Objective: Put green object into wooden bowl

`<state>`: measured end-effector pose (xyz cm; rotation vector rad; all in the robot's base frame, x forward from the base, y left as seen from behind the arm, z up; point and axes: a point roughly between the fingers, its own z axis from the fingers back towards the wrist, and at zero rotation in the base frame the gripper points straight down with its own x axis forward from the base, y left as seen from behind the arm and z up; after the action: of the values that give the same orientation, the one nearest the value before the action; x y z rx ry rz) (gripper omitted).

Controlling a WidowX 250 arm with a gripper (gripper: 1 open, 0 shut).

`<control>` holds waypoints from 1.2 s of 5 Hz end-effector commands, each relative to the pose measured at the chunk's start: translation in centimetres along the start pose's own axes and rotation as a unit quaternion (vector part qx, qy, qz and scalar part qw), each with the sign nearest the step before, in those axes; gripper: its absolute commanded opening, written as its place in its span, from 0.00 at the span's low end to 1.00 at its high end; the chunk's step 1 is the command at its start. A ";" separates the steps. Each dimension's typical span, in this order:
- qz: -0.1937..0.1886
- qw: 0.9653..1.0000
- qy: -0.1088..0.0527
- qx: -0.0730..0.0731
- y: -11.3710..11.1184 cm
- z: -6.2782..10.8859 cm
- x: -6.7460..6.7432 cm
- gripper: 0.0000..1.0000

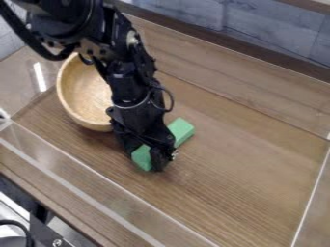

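The green object (184,129) is a flat bright green block lying on the wooden table just right of the wooden bowl (80,95). The bowl is round, light tan and empty as far as I can see. My gripper (151,151) points straight down, low over the block's near left end. Its black fingers (134,142) stand open on either side of the block, and green shows between and below them. Part of the block's middle is hidden by the gripper. The black arm rises up and to the left, crossing over the bowl's right rim.
A low clear plastic wall (77,188) runs along the table's front and left sides. A grey tiled wall (277,24) stands behind the table. Bare wooden tabletop (245,154) stretches to the right of the block.
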<state>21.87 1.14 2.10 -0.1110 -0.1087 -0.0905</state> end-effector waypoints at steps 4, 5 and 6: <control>-0.012 1.000 0.000 -0.011 -0.1 2.2 4.5 1.00; -0.031 0.999 0.006 -0.014 0.0 2.8 5.2 0.00; -0.047 0.999 0.010 -0.017 -0.2 2.7 5.5 0.00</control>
<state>25.96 0.81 4.29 -0.1504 -0.0410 -0.1732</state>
